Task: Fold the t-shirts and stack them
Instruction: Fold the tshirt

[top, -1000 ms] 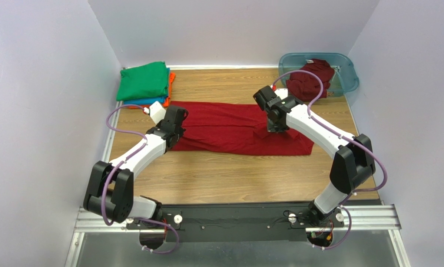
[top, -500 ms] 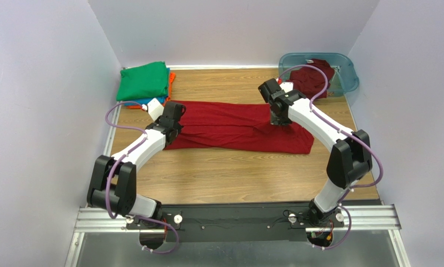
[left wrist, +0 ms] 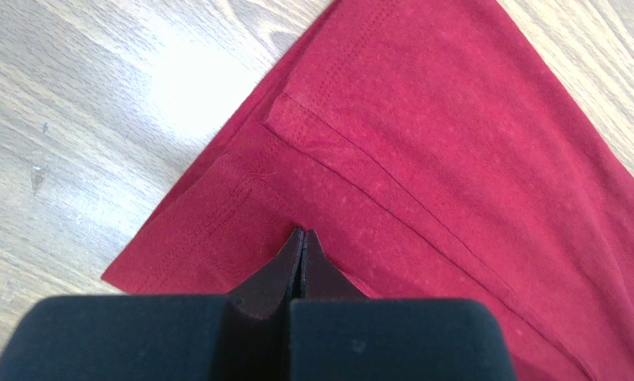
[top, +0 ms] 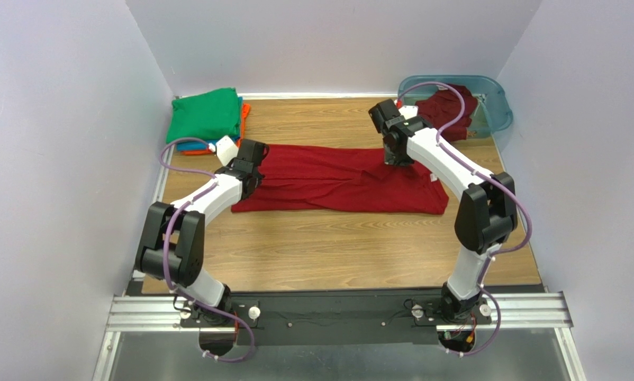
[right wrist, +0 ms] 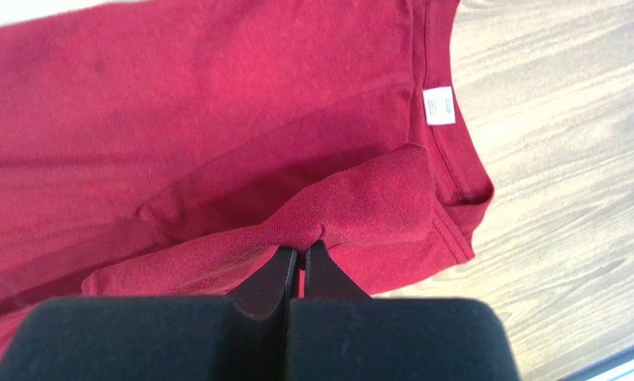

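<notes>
One tub [top: 497, 99]. Two robot arms [top: 207, 200] [top: 449, 165]. Five shirts: red shirt [top: 441, 107] in the tub, flat red shirt [top: 328, 178] beside it, green shirt [top: 205, 115], blue shirt [top: 194, 145], orange shirt [top: 246, 113].

The green t-shirt [top: 205, 115] covers the pile beneath it, leaving only slivers of the orange t-shirt [top: 246, 111] and the blue t-shirt [top: 191, 146]. The second dark red t-shirt [top: 447, 107] is partly veiled by the teal tub [top: 495, 99] wall. Both wrist views crop the dark red t-shirt [left wrist: 455, 159]. The print on its neck label [right wrist: 439, 105] is too small to read. Whether the left end effector [left wrist: 300, 238] pinches cloth cannot be told.
</notes>
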Tool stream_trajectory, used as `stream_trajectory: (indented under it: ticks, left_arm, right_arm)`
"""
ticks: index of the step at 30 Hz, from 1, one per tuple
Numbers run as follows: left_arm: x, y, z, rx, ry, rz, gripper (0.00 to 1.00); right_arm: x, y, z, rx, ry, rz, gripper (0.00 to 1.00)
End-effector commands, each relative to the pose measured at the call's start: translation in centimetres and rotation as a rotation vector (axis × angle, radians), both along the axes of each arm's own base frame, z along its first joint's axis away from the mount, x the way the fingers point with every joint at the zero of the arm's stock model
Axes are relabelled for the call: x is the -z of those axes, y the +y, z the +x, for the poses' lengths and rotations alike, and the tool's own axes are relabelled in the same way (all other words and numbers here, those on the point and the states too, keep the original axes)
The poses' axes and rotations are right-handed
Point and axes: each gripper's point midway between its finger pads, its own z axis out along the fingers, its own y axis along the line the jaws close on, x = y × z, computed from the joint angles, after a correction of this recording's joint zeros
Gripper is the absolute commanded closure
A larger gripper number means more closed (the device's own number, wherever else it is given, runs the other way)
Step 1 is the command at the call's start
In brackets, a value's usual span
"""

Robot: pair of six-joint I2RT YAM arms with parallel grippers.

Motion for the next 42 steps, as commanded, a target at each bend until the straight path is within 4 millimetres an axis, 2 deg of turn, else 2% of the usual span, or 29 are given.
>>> stream_trajectory:
  ticks: [1, 7, 8, 9, 10, 11, 12, 13, 14, 15, 16, 17, 19, 20, 21, 22, 23, 25, 26, 27, 28, 29, 31, 33, 34, 37, 42]
  left_arm:
    - [0.0, 0.4, 1.1, -0.005, -0.009, 0.007, 1.00]
    - [0.5, 1.1, 2.5, -0.027, -0.014, 0.014, 1.00]
    - [0.5, 1.0, 2.8, -0.021, -0.012, 0.005, 0.96]
    - [0.6, 1.1, 2.9, -0.022, -0.007, 0.008, 0.90]
    - [0.6, 1.2, 3.2, -0.028, -0.008, 0.010, 0.79]
    - [0.5, 1.2, 3.3, -0.032, -0.011, 0.012, 0.67]
    - [0.2, 1.5, 3.4, -0.042, -0.016, 0.017, 0.44]
    - [-0.5, 1.6, 3.7, -0.046, -0.031, 0.021, 0.35]
    - [-1.0, 1.8, 3.9, -0.053, -0.041, 0.026, 0.19]
    - [-1.4, 2.3, 3.7, -0.066, -0.039, 0.041, 0.13]
    - [-2.7, 2.4, 3.9, -0.075, -0.067, 0.041, 0.11]
    - [-3.3, 2.6, 3.8, -0.081, -0.078, 0.045, 0.09]
    - [-4.9, 2.7, 3.3, -0.084, -0.115, 0.034, 0.08]
    - [-5.3, 2.7, 3.2, -0.081, -0.128, 0.027, 0.07]
    - [-5.9, 2.3, 3.2, -0.064, -0.148, 0.010, 0.07]
    - [-6.3, 2.2, 2.7, -0.053, -0.165, -0.001, 0.06]
    - [-6.4, 1.9, 2.6, -0.032, -0.173, -0.012, 0.04]
    - [-6.2, 0.8, 2.2, 0.035, -0.180, -0.047, 0.04]
    - [-5.9, 0.4, 2.0, 0.057, -0.181, -0.056, 0.03]
    - [-5.9, -0.3, 2.2, 0.099, -0.195, -0.073, 0.03]
    - [-5.1, -0.6, 1.8, 0.124, -0.183, -0.078, 0.03]
    - [-4.7, -1.0, 1.7, 0.145, -0.181, -0.086, 0.02]
    - [-4.0, -2.7, 1.9, 0.240, -0.184, -0.109, 0.02]
    - [-3.4, -3.4, 2.0, 0.268, -0.177, -0.115, 0.02]
    - [-2.7, -3.5, 2.0, 0.275, -0.158, -0.111, 0.02]
    - [-1.2, -3.6, 1.9, 0.285, -0.123, -0.109, 0.02]
    - [0.9, -3.5, 1.6, 0.278, -0.082, -0.103, 0.02]
  right_arm:
    - [0.4, -0.5, 2.0, 0.012, -0.010, -0.036, 0.99]
    - [2.1, -0.9, 3.8, 0.020, 0.012, -0.064, 0.99]
    - [2.0, -0.7, 4.5, 0.024, 0.003, -0.057, 0.98]
    - [3.2, -0.6, 4.8, 0.026, 0.024, -0.065, 0.94]
    - [3.3, -0.9, 5.4, 0.039, 0.019, -0.067, 0.81]
    - [3.6, -0.8, 5.9, 0.044, 0.017, -0.065, 0.72]
    - [2.9, -0.4, 6.9, 0.041, -0.007, -0.049, 0.63]
    - [3.3, -0.3, 7.3, 0.043, -0.003, -0.051, 0.48]
    - [3.0, -0.1, 7.7, 0.038, -0.013, -0.045, 0.41]
    - [2.3, 0.1, 8.1, 0.035, -0.032, -0.035, 0.35]
    - [1.5, 0.2, 8.1, 0.039, -0.049, -0.024, 0.21]
    - [1.1, 0.1, 7.8, 0.042, -0.054, -0.018, 0.14]
    - [1.3, -0.2, 6.7, 0.054, -0.050, -0.007, 0.00]
    - [0.2, -0.3, 6.1, 0.052, -0.072, 0.011, 0.00]
    - [0.1, -0.2, 5.9, 0.057, -0.087, 0.032, 0.00]
    - [1.9, -0.4, 4.2, 0.049, -0.038, 0.041, 0.00]
    - [1.0, -0.1, 3.6, 0.039, -0.060, 0.077, 0.00]
    - [1.8, 1.5, 3.0, -0.021, -0.056, 0.174, 0.00]
    - [3.6, 1.7, 1.6, -0.051, -0.012, 0.195, 0.00]
    - [3.1, 2.6, 2.0, -0.095, -0.048, 0.242, 0.00]
    - [3.6, 4.0, 1.6, -0.144, -0.027, 0.308, 0.00]
    - [4.2, 4.5, 1.2, -0.164, -0.012, 0.331, 0.00]
    - [5.0, 5.5, 1.7, -0.192, -0.006, 0.366, 0.00]
    - [5.6, 5.9, 2.3, -0.199, -0.004, 0.373, 0.00]
    - [6.6, 6.0, 2.5, -0.197, 0.011, 0.366, 0.00]
    - [7.7, 6.6, 3.4, -0.213, 0.020, 0.369, 0.00]
    - [8.6, 7.9, 4.9, -0.246, 0.009, 0.404, 0.00]
